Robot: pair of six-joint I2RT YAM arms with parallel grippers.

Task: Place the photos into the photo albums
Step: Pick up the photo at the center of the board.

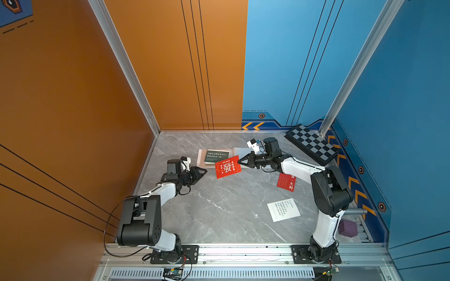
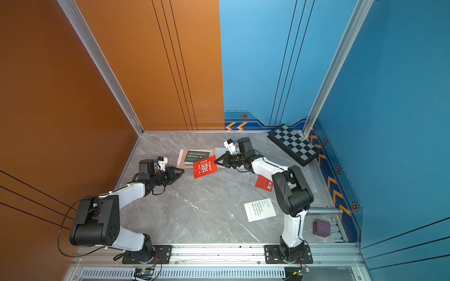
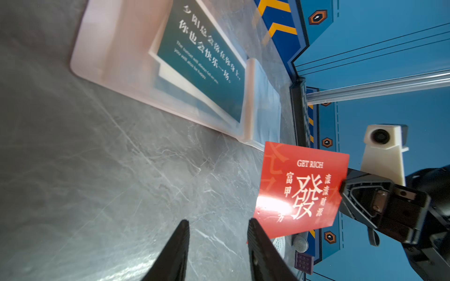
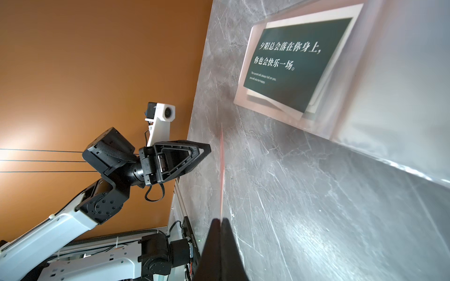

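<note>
Step in hand: sleeving the red photo [image 1: 228, 167]. Right gripper [image 1: 239, 160] pinches its edge, holding it aloft just in front of the open photo album [image 1: 201, 159]. Left gripper [image 1: 204, 171] is half-open and empty beside the album. Next, probably: left gripper opens a sleeve, and the photo goes in edge-first.

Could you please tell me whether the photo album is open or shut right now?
Open. The photo album lies flat with pages spread either side of its spine, the dark green card showing on one page.

Red card [image 3: 300, 187] — "GET RICH", 發, green card [image 4: 295, 60] — "夕阳总会落在你身上"
</note>
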